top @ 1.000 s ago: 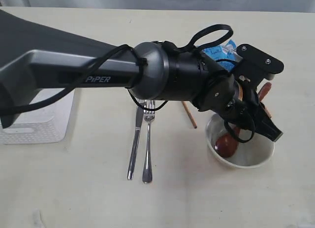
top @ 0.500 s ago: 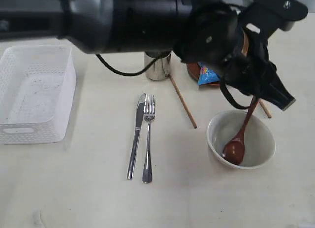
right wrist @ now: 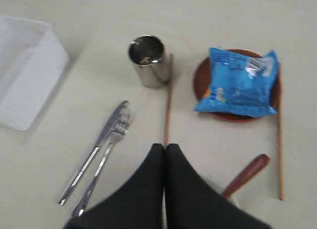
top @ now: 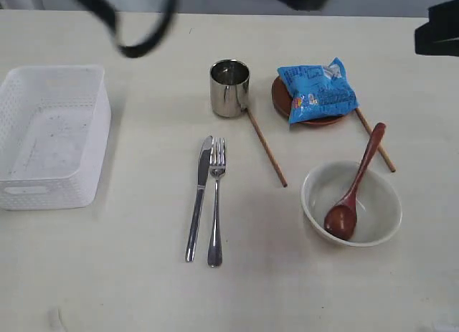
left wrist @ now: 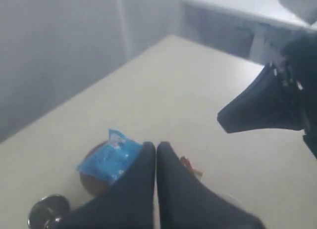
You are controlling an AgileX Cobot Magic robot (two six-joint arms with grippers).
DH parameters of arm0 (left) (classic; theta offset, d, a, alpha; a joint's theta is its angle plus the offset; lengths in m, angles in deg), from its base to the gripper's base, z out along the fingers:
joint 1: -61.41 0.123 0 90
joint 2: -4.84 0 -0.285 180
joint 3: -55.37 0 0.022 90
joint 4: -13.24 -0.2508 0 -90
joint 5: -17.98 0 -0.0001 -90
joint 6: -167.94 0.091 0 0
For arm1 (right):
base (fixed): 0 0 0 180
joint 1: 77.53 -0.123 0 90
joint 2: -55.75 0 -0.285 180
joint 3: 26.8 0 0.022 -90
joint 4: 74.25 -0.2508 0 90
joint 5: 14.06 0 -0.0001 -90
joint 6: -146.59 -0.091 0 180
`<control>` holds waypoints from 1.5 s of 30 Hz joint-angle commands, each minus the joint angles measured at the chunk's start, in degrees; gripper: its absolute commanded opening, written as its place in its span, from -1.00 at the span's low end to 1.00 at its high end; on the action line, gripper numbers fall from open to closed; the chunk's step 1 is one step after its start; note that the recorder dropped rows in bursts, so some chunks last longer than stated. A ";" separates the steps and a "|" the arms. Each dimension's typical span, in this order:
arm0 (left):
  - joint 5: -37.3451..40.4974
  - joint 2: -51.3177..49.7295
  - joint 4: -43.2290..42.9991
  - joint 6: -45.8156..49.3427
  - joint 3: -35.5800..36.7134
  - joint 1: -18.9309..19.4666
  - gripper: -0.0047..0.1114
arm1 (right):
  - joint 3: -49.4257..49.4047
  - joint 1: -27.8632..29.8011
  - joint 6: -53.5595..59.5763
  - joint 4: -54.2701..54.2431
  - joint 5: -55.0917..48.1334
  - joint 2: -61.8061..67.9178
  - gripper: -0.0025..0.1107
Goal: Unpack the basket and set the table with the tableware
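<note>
The left pincer and right pincer sit pressed together, empty, above pale cream desk; dark brown wooden spoon lies in off-white round bowl.

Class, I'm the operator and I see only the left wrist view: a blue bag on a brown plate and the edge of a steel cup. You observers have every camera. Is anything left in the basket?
Observer: No. The exterior view shows the basket with only its bare floor inside.
Operator: Where is the spoon?
Observer: The wooden spoon leans in the bowl, head down inside, handle over the rim.
Operator: And the cutlery?
Observer: The knife and fork lie side by side on the table, between basket and bowl.
</note>
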 commanded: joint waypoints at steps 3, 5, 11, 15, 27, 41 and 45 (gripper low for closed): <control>-6.15 18.68 -1.79 -0.74 13.53 -0.17 -0.91 | -0.14 0.32 7.29 -6.78 -1.74 -0.68 -0.96; -5.14 23.76 -1.79 -0.74 16.73 -0.17 -0.91 | -0.14 0.32 6.70 -6.78 -0.65 -0.68 -0.96; 1.11 35.41 -0.95 -0.74 20.81 -0.17 -0.91 | -0.14 0.32 5.73 -6.85 -0.53 -0.57 -0.96; 2.30 41.29 -0.95 -0.73 20.91 -0.17 -0.91 | -0.14 0.32 5.90 -6.85 -0.55 -0.57 -0.96; 2.30 51.46 -0.95 -0.59 20.91 -0.17 -0.91 | -0.14 0.32 5.90 -6.85 -0.55 -0.57 -0.96; -15.62 58.13 28.74 23.54 43.80 41.89 -0.91 | -0.14 0.32 5.47 -6.85 -0.26 -0.57 -0.96; -21.76 60.69 28.62 22.44 53.66 53.29 -0.91 | -0.14 0.32 5.47 -6.85 -0.26 -0.57 -0.96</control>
